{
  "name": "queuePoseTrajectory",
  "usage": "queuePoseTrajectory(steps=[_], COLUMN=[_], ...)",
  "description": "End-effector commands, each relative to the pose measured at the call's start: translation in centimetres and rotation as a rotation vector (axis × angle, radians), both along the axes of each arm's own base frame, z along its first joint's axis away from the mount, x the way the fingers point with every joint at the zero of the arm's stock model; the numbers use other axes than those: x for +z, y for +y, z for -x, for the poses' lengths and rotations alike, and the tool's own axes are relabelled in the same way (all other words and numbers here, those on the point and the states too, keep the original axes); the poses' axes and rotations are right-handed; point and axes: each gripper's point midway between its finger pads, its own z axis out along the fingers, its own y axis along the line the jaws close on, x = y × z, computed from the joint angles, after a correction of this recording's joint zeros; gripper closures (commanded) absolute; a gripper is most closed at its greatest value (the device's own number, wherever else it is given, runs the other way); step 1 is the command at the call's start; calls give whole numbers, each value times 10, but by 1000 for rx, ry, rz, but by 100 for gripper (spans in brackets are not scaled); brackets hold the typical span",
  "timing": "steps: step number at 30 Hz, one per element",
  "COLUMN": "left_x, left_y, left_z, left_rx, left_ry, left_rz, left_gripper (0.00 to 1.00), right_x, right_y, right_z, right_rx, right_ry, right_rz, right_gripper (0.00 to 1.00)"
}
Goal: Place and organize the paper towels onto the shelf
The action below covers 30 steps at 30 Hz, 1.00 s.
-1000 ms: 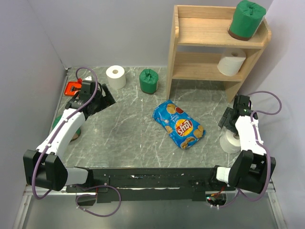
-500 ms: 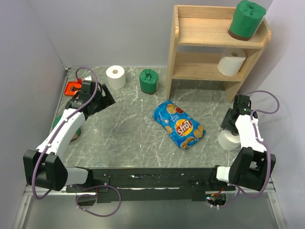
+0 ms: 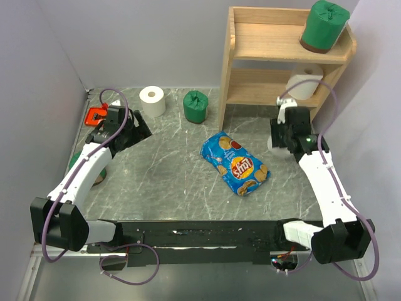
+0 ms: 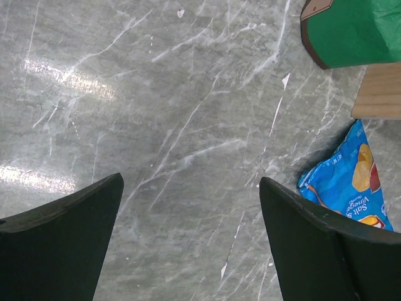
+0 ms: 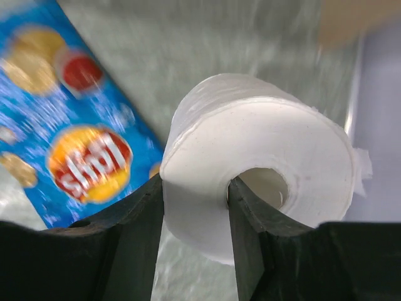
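**White roll lifted and brought close to the shelf**

The white roll point(image 5: 263, 144) stood on the table well in front of the shelf point(image 3: 269, 41) one second ago. Now it is in the air, just in front of the lower tier. My right gripper point(image 5: 195, 185) has narrowed on the roll's wall, with one finger inside the core. The other white roll point(image 3: 305, 81) already stands on that tier, so I judge the free place beside it comes next. My left gripper point(image 4: 190, 182) stays wide and holds nothing, well to the left of the shelf.
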Motion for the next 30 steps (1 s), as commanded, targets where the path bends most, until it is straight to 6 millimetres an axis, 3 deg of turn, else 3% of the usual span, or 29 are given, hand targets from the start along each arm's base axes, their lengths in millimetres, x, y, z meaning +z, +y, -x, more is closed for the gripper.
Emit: queuePoseTrajectory(steps=[1,6,11,19,30], left_x=[27,32,32,35,37], left_y=[-4,-5,-8,-9,-7], left_z=[-2,0,-1,0,1], left_rx=[-30,-36,-48,-54,-45], left_ry=[-81,-95,-95,-101,-109], left_rz=[13,20,30,38,29], left_gripper=[4,4,4,4,4], right_x=[107,164,188,188,177], right_y=[30,49,43,51,53], right_z=[-40,-61,-86,-113,-145], right_rx=[226,390,429,554,568], right_ry=[-345,-538,-612,-685,-634], right_rz=[39,169,335,503,534], right_gripper=[53,53,53,51,51])
